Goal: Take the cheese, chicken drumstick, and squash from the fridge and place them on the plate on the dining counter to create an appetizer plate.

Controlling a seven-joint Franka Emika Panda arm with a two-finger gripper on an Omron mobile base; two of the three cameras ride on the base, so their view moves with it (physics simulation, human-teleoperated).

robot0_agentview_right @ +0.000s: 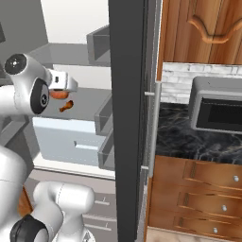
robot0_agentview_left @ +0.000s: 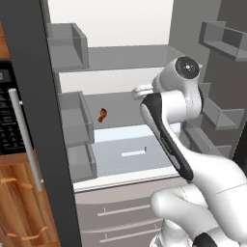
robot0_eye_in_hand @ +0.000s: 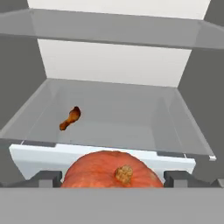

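Hand view: squash [robot0_eye_in_hand: 111, 170] sits between the tool [robot0_eye_in_hand: 113, 178] fingertips, chicken drumstick [robot0_eye_in_hand: 71, 118] beyond.

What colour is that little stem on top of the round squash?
The squash is red-orange; its stem is tan-brown, showing best in the hand view.

Light is flat and even throughout, with no single visible source. The fridge [robot0_agentview_left: 120, 29] back wall renders as near pure white, brightest at the top of all three views, while its grey shelves and door bins carry only soft tonal shading. Cast shadows are faint. A mild gloss lies on the white arm shells. All three pictures are slightly soft and low in detail. In the hand view the squash [robot0_eye_in_hand: 111, 170] looks marginally blurred at its edges.
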